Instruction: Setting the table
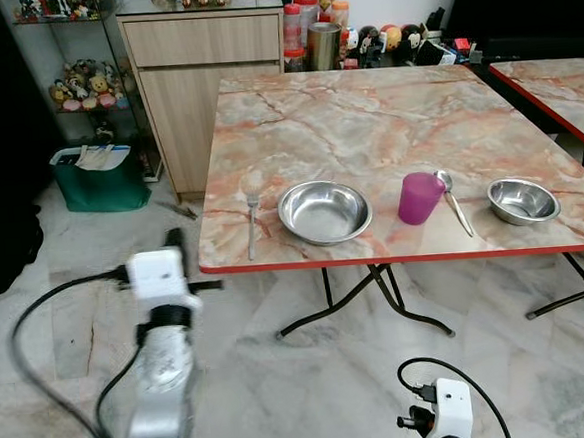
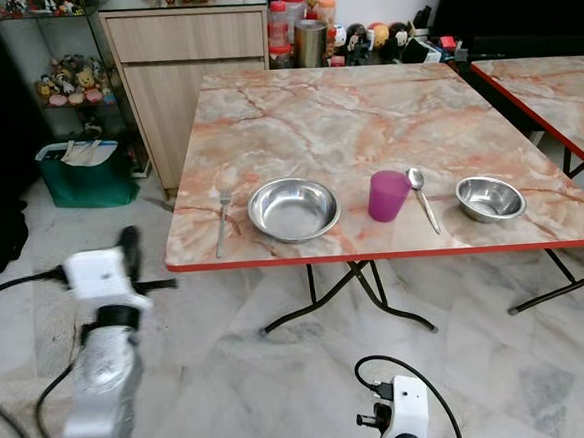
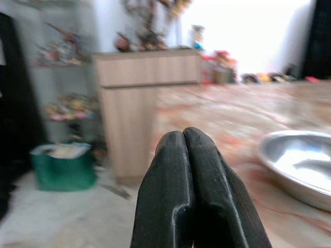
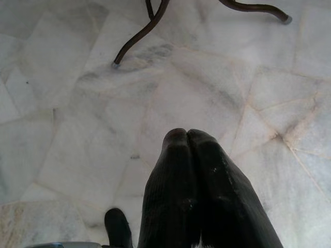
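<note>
On the marble-patterned table (image 1: 366,124), along its near edge, lie a fork (image 1: 252,222), a large steel bowl (image 1: 324,212), a purple cup (image 1: 419,198), a spoon (image 1: 455,204) and a small steel bowl (image 1: 523,201). My left gripper (image 3: 183,137) is shut and empty, raised just left of the table's near corner, a little above tabletop height. The large bowl (image 3: 302,165) lies ahead of it to the side. My right arm (image 1: 446,414) hangs low, its gripper (image 4: 187,135) shut and pointing down at the floor.
A wooden cabinet (image 1: 202,85) stands behind the table with jars and a steel canister (image 1: 324,44) beside it. A green bin (image 1: 99,177) sits on the floor at left. A second table (image 1: 563,85) stands at right. Black cables (image 1: 40,337) trail from my arms. The table's legs (image 1: 377,293) fold outward underneath.
</note>
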